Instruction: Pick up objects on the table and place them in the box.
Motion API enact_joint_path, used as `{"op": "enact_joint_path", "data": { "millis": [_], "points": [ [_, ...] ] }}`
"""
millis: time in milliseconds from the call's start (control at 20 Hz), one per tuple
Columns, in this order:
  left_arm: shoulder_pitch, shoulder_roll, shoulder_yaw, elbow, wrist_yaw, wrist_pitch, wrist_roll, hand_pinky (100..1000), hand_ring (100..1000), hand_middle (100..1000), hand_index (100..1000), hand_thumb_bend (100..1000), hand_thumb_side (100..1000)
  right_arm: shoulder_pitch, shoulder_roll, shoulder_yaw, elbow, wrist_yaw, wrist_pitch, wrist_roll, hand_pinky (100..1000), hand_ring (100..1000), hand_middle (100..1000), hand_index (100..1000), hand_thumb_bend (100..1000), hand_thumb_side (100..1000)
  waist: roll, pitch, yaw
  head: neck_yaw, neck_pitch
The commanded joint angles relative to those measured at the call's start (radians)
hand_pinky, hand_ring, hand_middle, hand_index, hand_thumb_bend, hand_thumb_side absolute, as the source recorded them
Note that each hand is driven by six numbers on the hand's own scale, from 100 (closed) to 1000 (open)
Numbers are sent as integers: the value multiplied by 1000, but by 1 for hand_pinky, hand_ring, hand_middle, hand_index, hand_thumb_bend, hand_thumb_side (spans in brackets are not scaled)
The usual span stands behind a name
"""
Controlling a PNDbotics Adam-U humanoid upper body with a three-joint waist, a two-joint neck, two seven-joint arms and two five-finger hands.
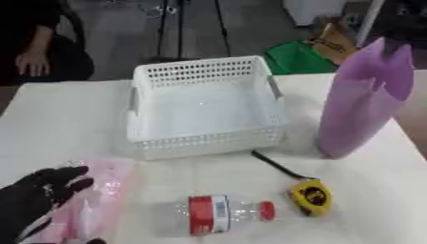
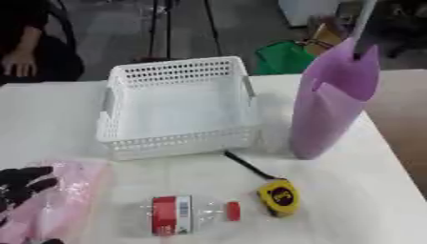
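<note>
L hand [image 1: 33, 198] lies low at bottom-left, fingers [image 1: 71, 177] spread flat (holding nothing) on pink bag [image 1: 96, 205].

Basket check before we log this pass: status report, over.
Basket holds nothing yet. Left hand open on pink bag; right hand out of view. Purple bag held up right of basket. Bottle, tape measure on table.

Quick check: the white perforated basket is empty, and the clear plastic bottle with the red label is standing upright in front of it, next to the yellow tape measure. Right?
Not quite. The clear plastic bottle with the red label is lying on its side, red cap toward the yellow tape measure, as the left eye view shows. The white perforated basket is indeed empty.
</note>
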Motion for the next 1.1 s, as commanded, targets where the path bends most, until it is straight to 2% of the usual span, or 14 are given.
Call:
{"op": "enact_joint_path", "data": {
  "millis": [50, 600, 650, 700, 950, 1100],
  "points": [
    [-4, 13, 6, -12, -3, -2, 8, 1000, 1000, 1000, 1000, 503, 934, -6, -15, -9, -19, -8, -2, 2, 636, 603, 559, 684, 100, 775, -1, -16, 0, 1, -10],
    [-11, 12, 17, -12, 12, 4, 55, 1000, 1000, 1000, 1000, 508, 929, -2, -16, -9, -19, -9, 3, 5, 636, 602, 558, 684, 100, 775, 6, -24, 10, 1, -9],
    [-10, 10, 16, -12, 11, 6, 53, 1000, 1000, 1000, 1000, 508, 929, -2, -16, -9, -19, -10, 3, 6, 636, 602, 559, 684, 100, 799, 7, -24, 10, 2, -9],
    [-10, 11, 14, -12, 2, 6, 50, 1000, 1000, 1000, 1000, 520, 918, -2, -15, -10, -19, -10, 4, 6, 636, 602, 558, 684, 100, 775, 7, -24, 10, 4, -9],
    [-2, 9, 2, -12, -144, -18, 23, 1000, 1000, 1000, 1000, 555, 901, -3, -13, -10, -19, -14, 3, 8, 636, 602, 558, 684, 100, 775, 7, -20, 5, 6, -12],
    [0, 4, -1, -12, -189, -24, 16, 1000, 1000, 1000, 1000, 569, 896, -3, -12, -11, -19, -15, 2, 10, 637, 602, 558, 684, 100, 775, 7, -18, 4, 5, -14]
  ]
}}
